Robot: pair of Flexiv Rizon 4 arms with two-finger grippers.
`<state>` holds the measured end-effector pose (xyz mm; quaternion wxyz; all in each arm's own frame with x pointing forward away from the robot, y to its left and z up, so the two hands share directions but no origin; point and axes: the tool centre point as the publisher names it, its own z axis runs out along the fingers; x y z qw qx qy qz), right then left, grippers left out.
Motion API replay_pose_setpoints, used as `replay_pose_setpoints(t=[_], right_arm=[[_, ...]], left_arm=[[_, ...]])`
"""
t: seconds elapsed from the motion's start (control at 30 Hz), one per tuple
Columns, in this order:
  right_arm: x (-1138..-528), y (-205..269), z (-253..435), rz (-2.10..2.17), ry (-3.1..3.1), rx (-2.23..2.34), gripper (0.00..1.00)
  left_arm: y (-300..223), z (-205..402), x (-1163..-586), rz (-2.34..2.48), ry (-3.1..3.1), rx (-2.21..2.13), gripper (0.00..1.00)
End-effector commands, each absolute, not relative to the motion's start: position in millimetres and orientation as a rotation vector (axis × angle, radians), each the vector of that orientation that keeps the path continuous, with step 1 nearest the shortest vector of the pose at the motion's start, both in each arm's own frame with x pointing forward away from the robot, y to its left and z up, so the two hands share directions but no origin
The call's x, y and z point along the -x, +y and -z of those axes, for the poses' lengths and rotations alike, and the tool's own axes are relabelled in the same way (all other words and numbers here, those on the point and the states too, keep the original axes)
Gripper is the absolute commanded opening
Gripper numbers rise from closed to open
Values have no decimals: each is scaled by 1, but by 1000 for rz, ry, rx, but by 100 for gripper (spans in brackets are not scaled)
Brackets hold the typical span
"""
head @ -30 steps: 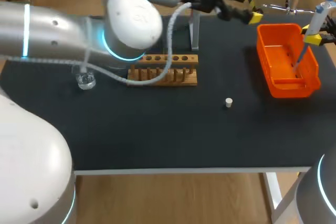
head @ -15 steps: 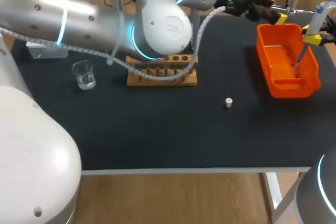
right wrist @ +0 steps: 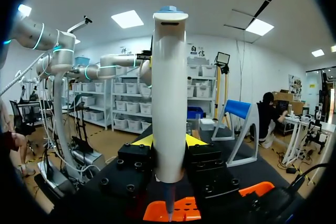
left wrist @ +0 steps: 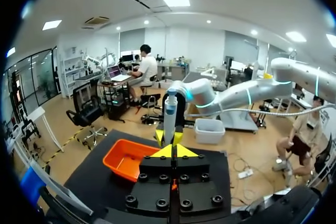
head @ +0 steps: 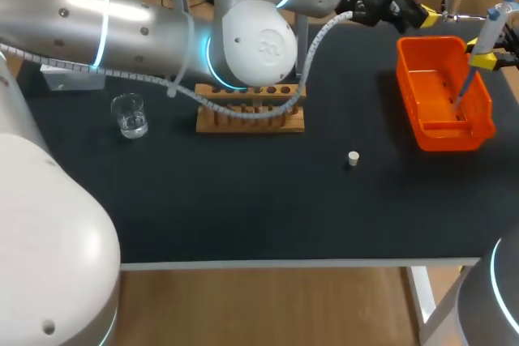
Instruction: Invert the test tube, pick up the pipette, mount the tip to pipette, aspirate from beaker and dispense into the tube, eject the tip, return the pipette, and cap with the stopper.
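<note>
While right gripper [right wrist: 168, 142] clamps pipette [right wrist: 169, 98] over orange bin [head: 442, 131] by table [head: 243, 216] edge, left gripper [left wrist: 171, 148] closed near bin.

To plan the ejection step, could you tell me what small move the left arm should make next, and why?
Probably bring the left tool closer to the top of the pipette, ready to press out the tip. The right tool holds the pipette upright with the tip mounted over the orange bin, and the left tool, its fingers together, sits just short of it.
</note>
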<state>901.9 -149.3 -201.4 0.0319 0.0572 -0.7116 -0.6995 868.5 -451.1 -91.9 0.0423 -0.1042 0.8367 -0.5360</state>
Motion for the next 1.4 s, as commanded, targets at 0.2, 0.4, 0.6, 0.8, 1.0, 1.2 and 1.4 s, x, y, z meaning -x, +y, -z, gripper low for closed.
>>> replay_pose_setpoints(t=[0.2,0.4,0.6,0.8,1.0,1.2,1.4], right_arm=[[-901,-150,201,2151,-2194,-177,0],[-901,-150,201,2151,-2194,-177,0],[-901,-150,201,2151,-2194,-177,0],[-901,-150,201,2151,-2194,-177,0],[-901,-150,201,2151,-2194,-177,0],[-901,-150,201,2151,-2194,-177,0],[-901,-150,201,2151,-2194,-177,0]], left_arm=[[-472,87,-878,1643,2559,282,0],[-495,82,-881,1667,2543,207,0],[-515,78,-886,1670,2519,195,0],[-529,80,-887,1678,2472,286,0],[-534,81,-886,1702,2421,348,0],[-541,77,-891,1712,2391,356,0],[-550,75,-894,1730,2370,345,0]])
